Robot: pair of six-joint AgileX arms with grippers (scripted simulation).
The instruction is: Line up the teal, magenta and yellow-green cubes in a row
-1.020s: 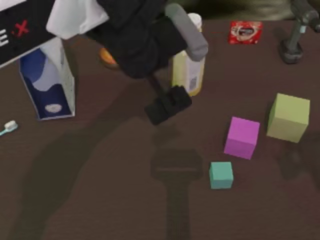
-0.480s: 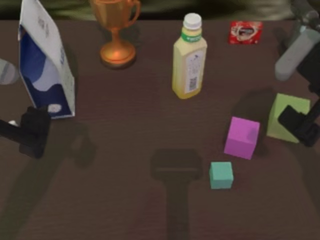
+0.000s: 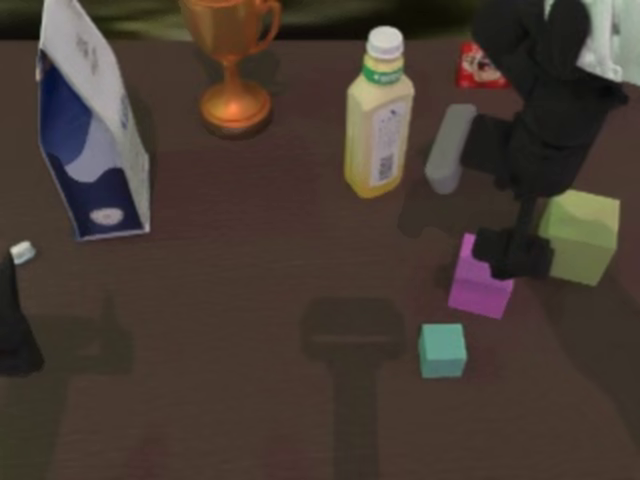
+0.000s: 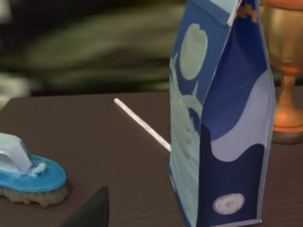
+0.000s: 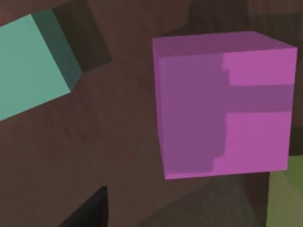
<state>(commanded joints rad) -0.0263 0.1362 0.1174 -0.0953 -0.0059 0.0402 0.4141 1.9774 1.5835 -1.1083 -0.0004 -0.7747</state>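
Three cubes sit at the table's right. The small teal cube [image 3: 442, 350] is nearest the front. The magenta cube [image 3: 478, 292] lies behind it to the right, and the large yellow-green cube [image 3: 586, 236] is farther right. My right gripper [image 3: 513, 253] hovers open over the magenta cube's back right edge and holds nothing. The right wrist view looks down on the magenta cube [image 5: 222, 104], the teal cube [image 5: 28, 66] and a corner of the yellow-green cube [image 5: 286, 201], with one fingertip [image 5: 97, 203] showing. My left gripper [image 3: 12, 330] is parked at the table's left edge, open.
A blue-and-white carton [image 3: 90, 150], an orange trophy [image 3: 235, 75] and a yellow bottle [image 3: 378, 125] stand along the back. A red packet [image 3: 476, 66] lies behind the right arm. A blue brush [image 4: 28, 176] and a white stick [image 4: 142, 124] lie near the carton [image 4: 227, 132].
The left arm swung from the table's middle back to the left edge. The right arm came in from the right and now hangs over the magenta cube. The cubes stayed put.
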